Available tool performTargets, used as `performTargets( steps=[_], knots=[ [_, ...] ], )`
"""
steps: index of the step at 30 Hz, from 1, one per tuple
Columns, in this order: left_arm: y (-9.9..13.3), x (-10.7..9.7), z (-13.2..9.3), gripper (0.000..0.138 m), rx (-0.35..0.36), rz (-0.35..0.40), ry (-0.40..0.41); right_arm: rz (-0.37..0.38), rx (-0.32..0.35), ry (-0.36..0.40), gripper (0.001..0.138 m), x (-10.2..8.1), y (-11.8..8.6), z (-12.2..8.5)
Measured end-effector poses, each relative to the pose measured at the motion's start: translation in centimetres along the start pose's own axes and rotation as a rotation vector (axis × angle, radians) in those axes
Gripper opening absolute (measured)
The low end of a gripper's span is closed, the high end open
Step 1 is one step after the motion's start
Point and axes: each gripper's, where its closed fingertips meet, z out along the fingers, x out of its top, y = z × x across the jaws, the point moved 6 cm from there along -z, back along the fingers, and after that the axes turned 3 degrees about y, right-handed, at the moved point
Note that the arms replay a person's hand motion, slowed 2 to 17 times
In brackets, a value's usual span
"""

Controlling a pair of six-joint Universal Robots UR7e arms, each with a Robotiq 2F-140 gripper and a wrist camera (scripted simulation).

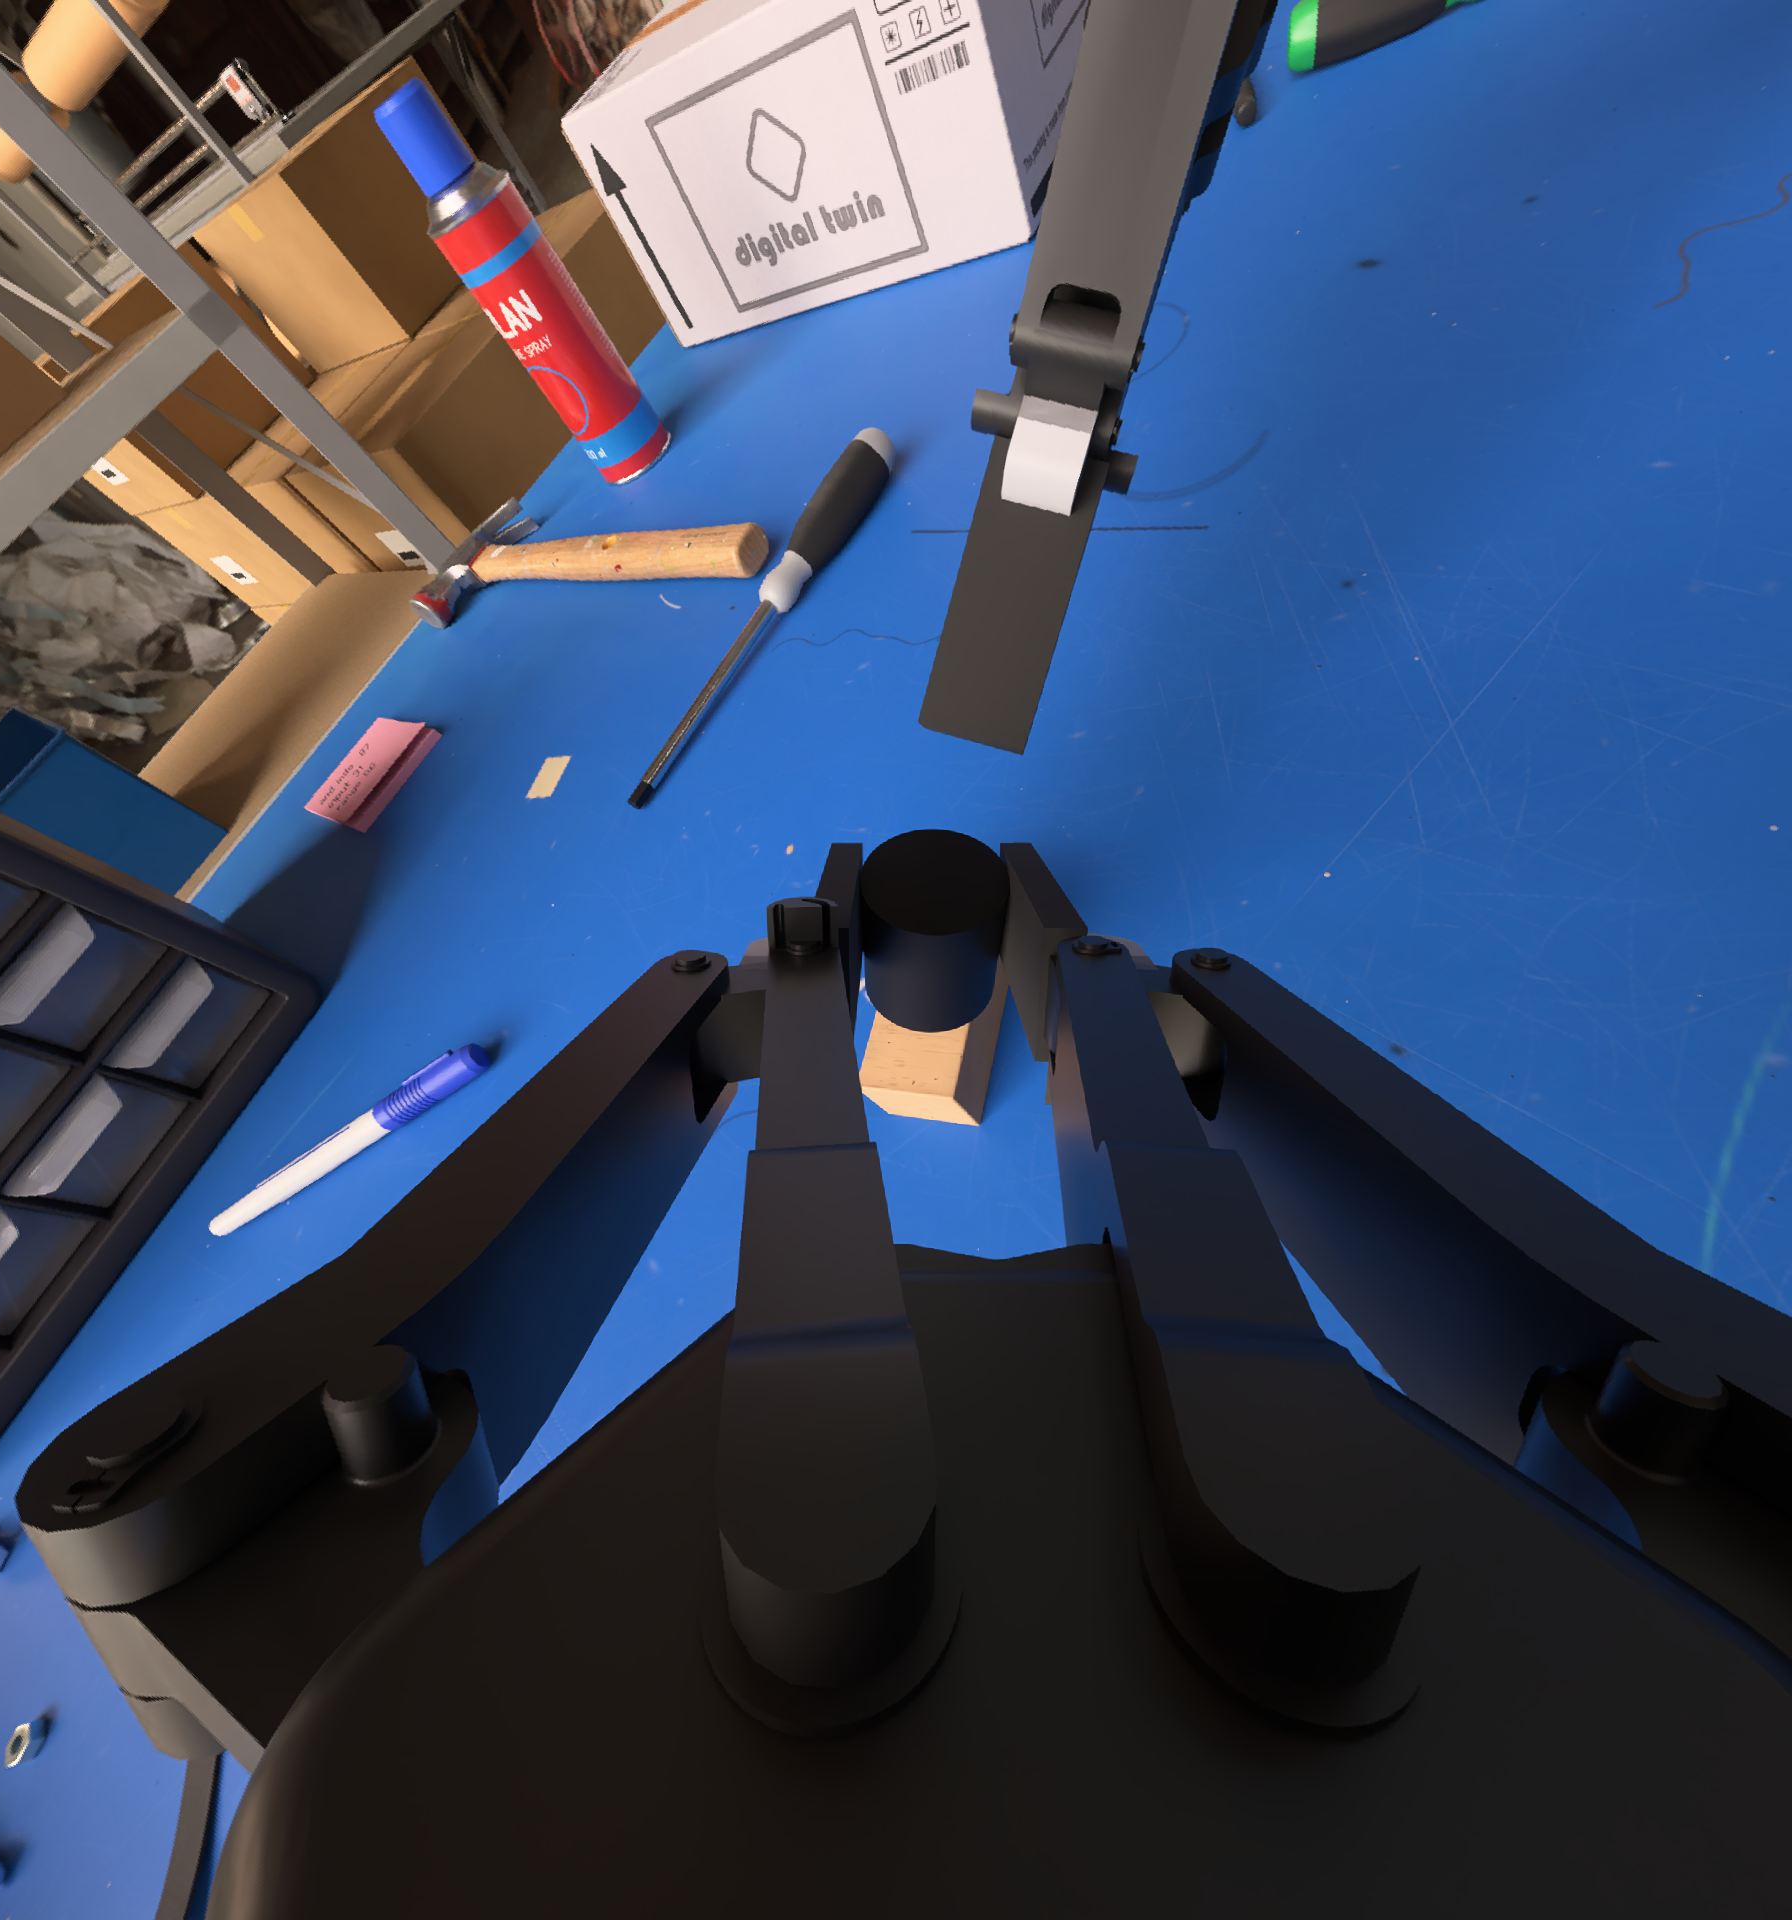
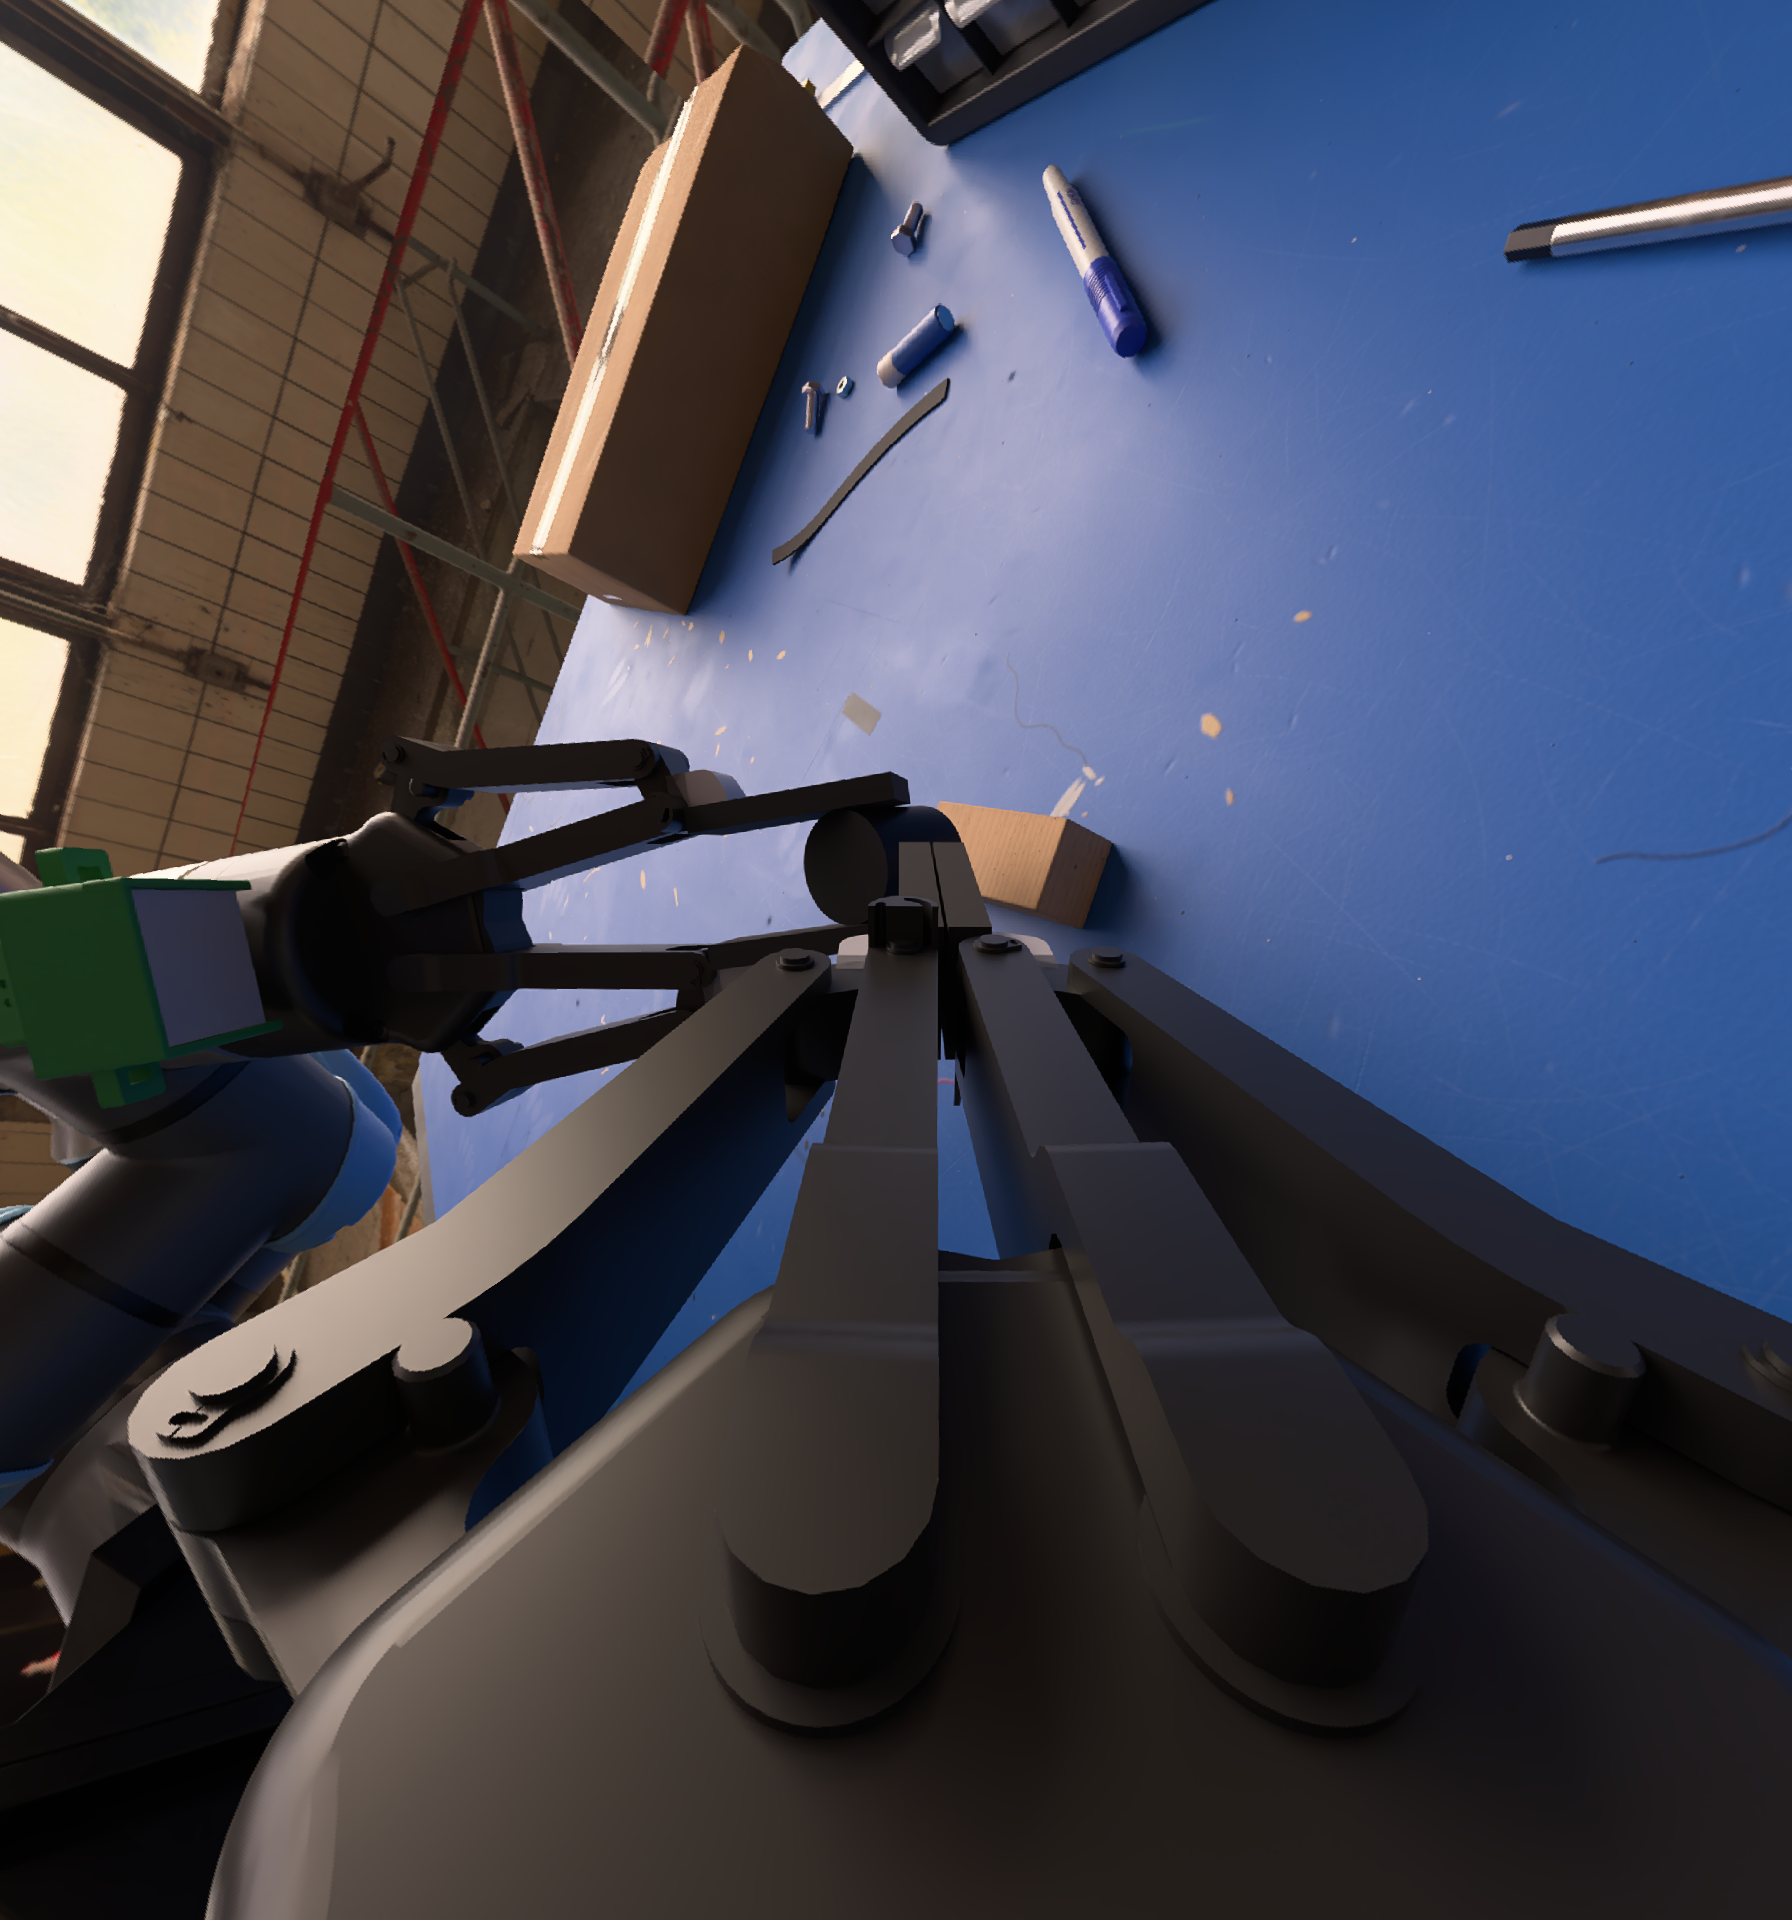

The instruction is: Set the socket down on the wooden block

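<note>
The socket (image 1: 933,935) is a short black cylinder. My left gripper (image 1: 931,868) is shut on it, one finger on each side. It holds the socket upright over the top of the small wooden block (image 1: 923,1075), which lies on the blue table (image 1: 1443,831). I cannot tell whether the socket touches the block. In the right wrist view the socket (image 2: 850,862) sits against the block (image 2: 1037,862), with the left gripper (image 2: 861,862) reaching in from the left. My right gripper (image 2: 933,883) is shut and empty, close beside the socket. It also shows in the left wrist view (image 1: 975,727), just beyond the block.
Beyond the block lie a screwdriver (image 1: 757,613), a hammer (image 1: 601,556), a red spray can (image 1: 533,301) and a white box (image 1: 798,177). A marker pen (image 1: 352,1138), a pink note (image 1: 372,774) and a drawer cabinet (image 1: 61,1091) are to the left. A cardboard box (image 2: 663,343) sits at the table edge.
</note>
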Motion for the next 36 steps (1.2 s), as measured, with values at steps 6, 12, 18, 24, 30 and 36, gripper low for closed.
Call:
performTargets(
  steps=[6, 12, 18, 24, 30, 36],
  knots=[
    [-0.02, -0.02, -0.02, 0.035, 0.019, 0.012, -0.005, -0.021, -0.020, 0.010, 0.001, 0.03, -0.11, 0.11],
    [-0.01, -0.04, -0.05, 0.035, 0.035, 0.024, -0.009, -0.042, -0.040, 0.019, 0.001, 0.02, -0.22, 0.20],
    [-0.05, -0.07, -0.08, 0.035, 0.040, 0.025, -0.011, -0.066, -0.059, 0.027, 0.001, 0.03, -0.36, 0.28],
    [-0.13, -0.07, -0.17, 0.035, 0.044, 0.024, -0.009, -0.087, -0.079, 0.034, 0.001, 0.07, -0.52, 0.35],
    [-0.19, -0.05, -0.27, 0.035, 0.053, 0.030, -0.008, -0.111, -0.097, 0.040, 0.002, 0.10, -0.69, 0.41],
    [-0.22, -0.06, -0.32, 0.035, 0.058, 0.032, -0.008, -0.140, -0.121, 0.042, 0.002, 0.13, -0.87, 0.44]
  ],
)
